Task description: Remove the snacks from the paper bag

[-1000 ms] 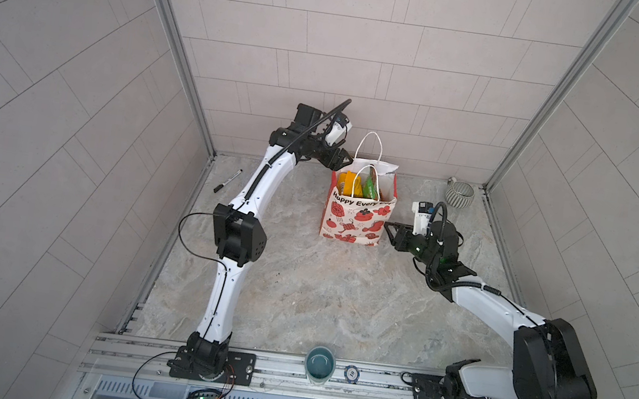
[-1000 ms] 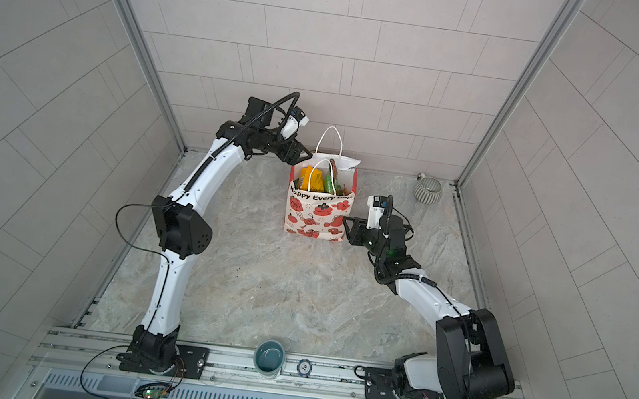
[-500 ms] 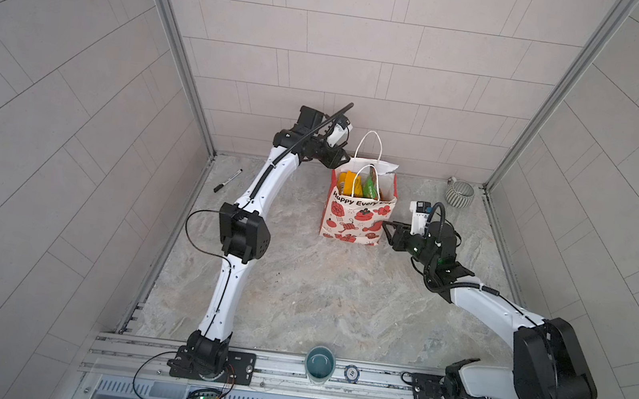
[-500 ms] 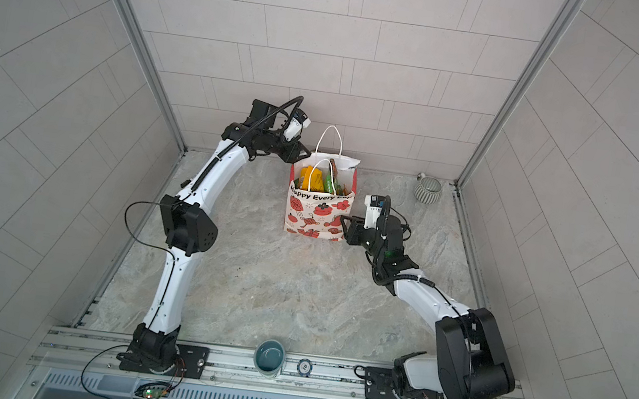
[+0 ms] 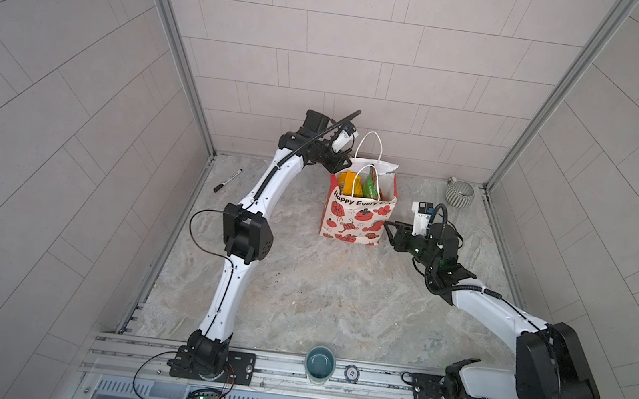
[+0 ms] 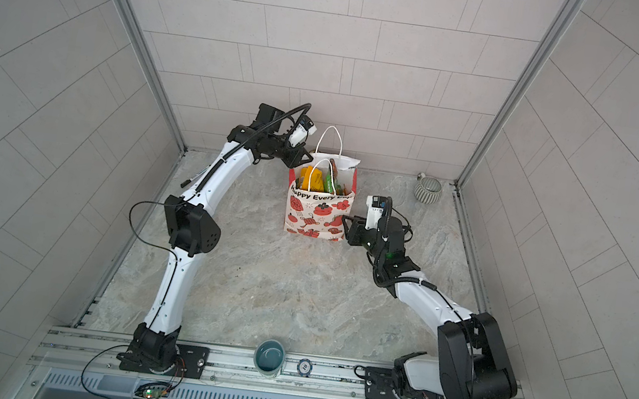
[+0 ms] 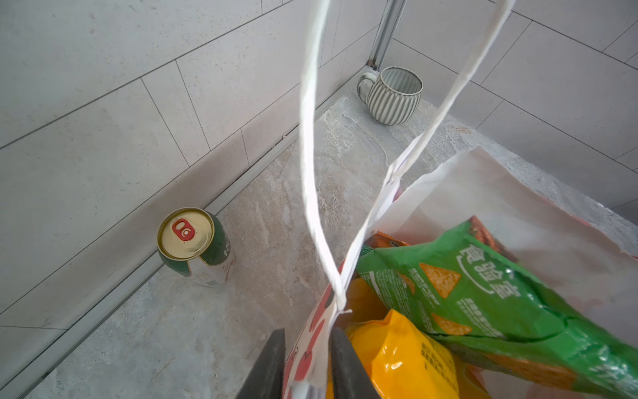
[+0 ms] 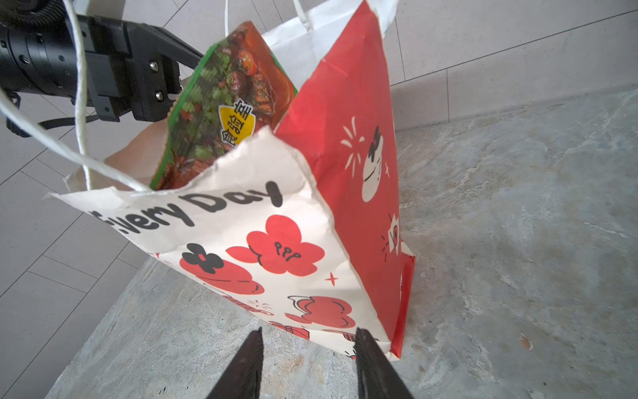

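The left arm (image 5: pixel 269 185) rises from its base, bends at the elbow and extends high toward the back, its end effector (image 7: pixel 307 349) tipped downward, narrow jaws straddling the rim of the paper bag (image 7: pixel 483 193); whether they pinch it is unclear. The right arm (image 5: pixel 492 309) stretches low over the desk (image 5: pixel 318 292), its end effector (image 8: pixel 307 359) level, jaws parted and empty

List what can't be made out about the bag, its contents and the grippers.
- Snacks: the count; paper bag walls hide the lower packets in every view.
- Left gripper: whether it pinches the bag wall; the left wrist view cuts its fingers off.
- Drink can: unseen in both top views, likely behind that gripper.
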### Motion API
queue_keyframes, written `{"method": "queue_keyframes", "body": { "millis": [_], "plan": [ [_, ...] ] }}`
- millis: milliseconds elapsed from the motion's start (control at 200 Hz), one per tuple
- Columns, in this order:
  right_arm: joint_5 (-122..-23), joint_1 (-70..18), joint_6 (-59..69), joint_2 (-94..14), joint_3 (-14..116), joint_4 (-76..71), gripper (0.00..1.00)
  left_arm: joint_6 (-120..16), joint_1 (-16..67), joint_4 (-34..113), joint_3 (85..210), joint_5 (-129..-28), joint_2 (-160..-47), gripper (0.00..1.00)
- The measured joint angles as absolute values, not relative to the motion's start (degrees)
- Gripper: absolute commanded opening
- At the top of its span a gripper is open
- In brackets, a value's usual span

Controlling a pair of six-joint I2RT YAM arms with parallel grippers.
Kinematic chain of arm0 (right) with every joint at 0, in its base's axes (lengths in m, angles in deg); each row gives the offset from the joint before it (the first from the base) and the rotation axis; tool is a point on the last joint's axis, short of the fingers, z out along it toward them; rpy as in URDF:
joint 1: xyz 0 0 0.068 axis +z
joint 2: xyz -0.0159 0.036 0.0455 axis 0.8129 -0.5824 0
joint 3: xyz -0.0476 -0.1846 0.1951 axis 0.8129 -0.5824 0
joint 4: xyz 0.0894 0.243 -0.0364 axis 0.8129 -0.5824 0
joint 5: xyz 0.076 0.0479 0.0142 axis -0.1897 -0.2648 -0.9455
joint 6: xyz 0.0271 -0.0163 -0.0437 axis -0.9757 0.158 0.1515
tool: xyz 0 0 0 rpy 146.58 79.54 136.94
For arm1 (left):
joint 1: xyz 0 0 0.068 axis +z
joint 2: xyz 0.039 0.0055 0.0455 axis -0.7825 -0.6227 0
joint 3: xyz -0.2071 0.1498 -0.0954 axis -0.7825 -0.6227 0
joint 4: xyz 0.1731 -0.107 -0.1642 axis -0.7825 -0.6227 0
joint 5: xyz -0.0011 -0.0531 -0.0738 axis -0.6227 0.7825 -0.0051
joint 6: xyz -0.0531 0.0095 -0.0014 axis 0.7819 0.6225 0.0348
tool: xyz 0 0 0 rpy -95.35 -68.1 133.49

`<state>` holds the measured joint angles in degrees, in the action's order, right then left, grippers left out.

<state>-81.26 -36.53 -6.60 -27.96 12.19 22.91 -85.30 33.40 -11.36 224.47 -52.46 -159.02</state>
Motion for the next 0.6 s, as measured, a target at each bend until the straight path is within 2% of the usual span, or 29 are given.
{"method": "queue_keyframes", "body": {
  "millis": [45,120,210,290,485,555,595],
  "plan": [
    [-81.1,-36.5,-6.6,-27.9,12.0,22.9,0.45,-85.3,33.3,-11.4,224.5,-52.5,-159.1,0.19],
    [-80.9,-36.5,-6.6,-27.7,11.6,22.9,0.45,-85.6,33.3,-11.5,224.5,-52.5,-159.1,0.07],
    [-80.6,-36.5,-6.6,-27.3,11.4,22.8,0.45,-86.0,33.3,-11.4,224.5,-52.4,-159.1,0.06],
    [-80.0,-36.5,-6.6,-26.4,11.1,22.9,0.46,-86.3,33.2,-11.4,224.5,-52.4,-159.1,0.00],
    [-79.4,-36.5,-6.7,-24.6,9.9,23.0,0.44,-86.8,33.0,-11.4,224.5,-52.1,-159.1,0.00],
    [-79.9,-36.3,-6.9,-24.7,8.7,22.6,0.34,-87.1,33.0,-11.3,224.3,-51.8,-159.0,0.00],
    [-80.0,-36.0,-7.1,-24.8,8.2,22.1,0.31,-87.2,33.0,-10.8,223.6,-51.7,-158.7,0.00]
  ]
}}
